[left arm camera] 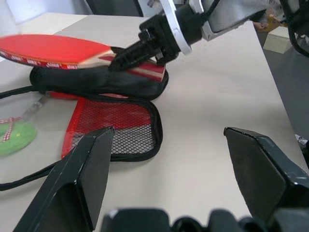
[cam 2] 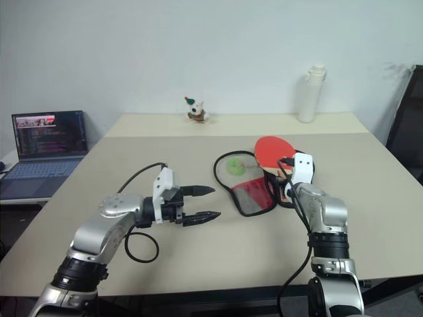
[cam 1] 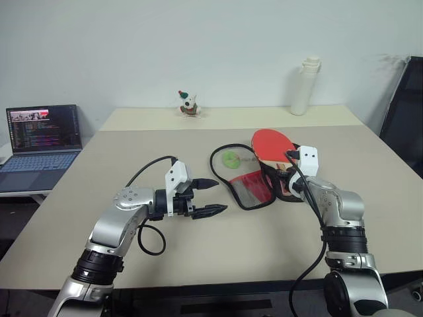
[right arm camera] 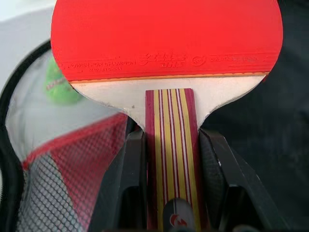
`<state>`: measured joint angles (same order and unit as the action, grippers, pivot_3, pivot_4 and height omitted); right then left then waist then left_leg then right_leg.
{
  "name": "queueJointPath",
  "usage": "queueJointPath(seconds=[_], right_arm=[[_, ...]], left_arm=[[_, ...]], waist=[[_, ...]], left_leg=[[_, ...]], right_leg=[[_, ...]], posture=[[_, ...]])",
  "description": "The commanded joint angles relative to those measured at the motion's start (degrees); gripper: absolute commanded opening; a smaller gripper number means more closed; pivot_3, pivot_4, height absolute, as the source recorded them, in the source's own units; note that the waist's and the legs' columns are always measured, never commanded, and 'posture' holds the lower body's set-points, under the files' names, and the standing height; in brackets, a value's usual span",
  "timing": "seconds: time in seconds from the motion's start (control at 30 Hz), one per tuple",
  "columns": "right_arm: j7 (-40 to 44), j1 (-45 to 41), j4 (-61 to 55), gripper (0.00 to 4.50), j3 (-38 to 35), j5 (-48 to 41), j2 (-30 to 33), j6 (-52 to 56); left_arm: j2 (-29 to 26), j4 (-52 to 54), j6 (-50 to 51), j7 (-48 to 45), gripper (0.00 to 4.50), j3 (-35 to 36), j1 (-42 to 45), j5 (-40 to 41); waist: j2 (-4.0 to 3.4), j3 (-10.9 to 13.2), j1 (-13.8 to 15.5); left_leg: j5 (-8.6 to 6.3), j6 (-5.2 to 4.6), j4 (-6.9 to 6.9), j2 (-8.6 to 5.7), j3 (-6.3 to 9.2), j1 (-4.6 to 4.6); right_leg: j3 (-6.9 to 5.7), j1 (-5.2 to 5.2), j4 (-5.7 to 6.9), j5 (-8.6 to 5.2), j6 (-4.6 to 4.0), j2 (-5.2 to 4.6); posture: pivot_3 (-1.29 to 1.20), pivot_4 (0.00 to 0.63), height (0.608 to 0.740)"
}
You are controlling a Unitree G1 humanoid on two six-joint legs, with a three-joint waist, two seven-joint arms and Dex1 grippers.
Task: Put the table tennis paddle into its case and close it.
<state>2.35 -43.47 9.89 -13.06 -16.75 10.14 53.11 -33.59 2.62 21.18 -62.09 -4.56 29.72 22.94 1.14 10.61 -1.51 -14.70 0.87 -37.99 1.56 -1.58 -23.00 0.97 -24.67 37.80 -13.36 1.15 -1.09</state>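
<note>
Right end effector [right arm camera: 169, 159] is gripping my table tennis paddle [right arm camera: 166, 38] by its handle over the case [cam 1: 254, 188]; left end effector [cam 1: 210, 196] is hovering wide open.

Plain pale grey-white wall [cam 1: 198, 46] behind. Broad beige flat-topped bench [cam 1: 132, 158], a second matching one butted against its far edge. Open dark laptop with lit screen [cam 1: 43, 129] left; black chair [cam 1: 404, 112] right. Even, soft light.
</note>
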Motion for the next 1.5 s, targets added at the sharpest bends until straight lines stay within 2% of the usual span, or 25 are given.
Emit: queueJointPath(seconds=[0.03,0.47,0.77,0.97,1.0,1.07,1.2,1.33,1.43,1.5], right_arm=[[0.17,-1.57,1.85,1.11,0.39,1.53,1.13,-4.72],[-1.42,-3.59,14.31,1.11,1.27,5.78,1.76,-13.85],[-3.18,-6.01,18.87,1.11,0.65,6.0,0.01,-14.83],[-4.5,-6.1,18.37,3.08,0.69,6.54,-0.56,-16.61],[-4.43,-5.63,17.26,3.5,0.98,6.65,-0.56,-16.4],[-3.26,-4.33,13.83,4.06,1.53,6.21,-0.56,-16.03],[2.31,-0.14,0.44,4.06,2.24,2.27,0.33,-12.15],[11.68,5.55,-16.93,4.06,3.65,-5.67,5.15,-2.08],[16.15,8.63,-25.64,4.06,2.68,-12.09,8.64,5.21],[17.49,9.8,-28.95,4.12,1.3,-15.51,10.1,8.6]], left_arm=[[-0.25,2.6,-0.16,0.17,3.97,1.22,0.14,0.91],[-0.37,2.51,-0.37,0.12,3.97,1.02,0.05,0.69],[-0.51,2.68,-0.22,0.14,3.97,1.01,-0.17,0.67],[-0.46,2.8,-0.2,0.5,3.97,1.08,-0.53,0.57],[-0.39,2.63,-0.31,0.78,3.97,1.13,-0.6,0.4],[-0.24,2.14,-0.19,1.53,3.97,1.38,-0.7,0.16],[-0.36,-1.31,-1.27,4.06,3.97,1.65,-0.46,-2.05],[-0.27,-8.91,-3.31,8.49,3.97,1.32,1.72,-6.98],[1.12,-14.95,-3.47,10.95,3.97,1.67,4.31,-8.43],[2.69,-19.26,-2.65,12.19,3.59,2.36,6.55,-8.16]], waist=[[0.0,0.0,-0.12],[0.0,0.0,-0.36],[0.0,0.0,-0.36],[0.0,0.0,-0.37],[0.0,0.0,-0.37],[0.0,0.0,-0.37],[0.0,0.0,-0.34],[0.0,0.0,-0.26],[0.02,-0.01,-0.17],[0.03,-0.02,-0.13]], left_leg=[[0.0,0.0,0.0,0.0,-0.01,0.0],[0.0,0.0,-0.01,0.07,-0.01,0.09],[0.0,0.0,0.02,0.1,-0.01,0.08],[0.0,0.0,0.01,0.1,0.0,0.09],[0.0,0.0,0.01,0.1,0.0,0.09],[0.0,0.0,0.01,0.1,0.0,0.09],[0.0,0.0,0.02,0.12,0.05,0.06],[0.0,0.0,0.01,0.11,0.07,0.07],[0.0,-0.01,-0.01,0.11,0.11,0.08],[0.0,-0.01,-0.03,0.1,0.11,0.07]], right_leg=[[0.0,0.0,-0.01,0.0,0.01,0.0],[0.02,0.0,0.12,-0.01,-0.02,0.15],[0.02,0.0,0.09,0.0,-0.03,0.14],[0.02,0.0,0.12,0.0,-0.03,0.14],[0.03,0.0,0.11,0.0,-0.03,0.14],[0.02,0.0,0.11,0.0,-0.03,0.14],[0.01,-0.01,0.09,-0.01,-0.02,0.13],[-0.03,-0.01,0.11,-0.03,0.02,0.11],[-0.08,0.01,0.12,-0.07,0.08,0.11],[-0.09,0.01,0.13,-0.07,0.09,0.12]], posture=[[0.0,0.15,0.74],[0.0,0.15,0.74],[0.0,0.15,0.74],[0.0,0.15,0.74],[0.0,0.15,0.74],[0.0,0.15,0.74],[0.0,0.15,0.74],[0.0,0.15,0.74],[0.0,0.15,0.74],[0.0,0.15,0.74]])
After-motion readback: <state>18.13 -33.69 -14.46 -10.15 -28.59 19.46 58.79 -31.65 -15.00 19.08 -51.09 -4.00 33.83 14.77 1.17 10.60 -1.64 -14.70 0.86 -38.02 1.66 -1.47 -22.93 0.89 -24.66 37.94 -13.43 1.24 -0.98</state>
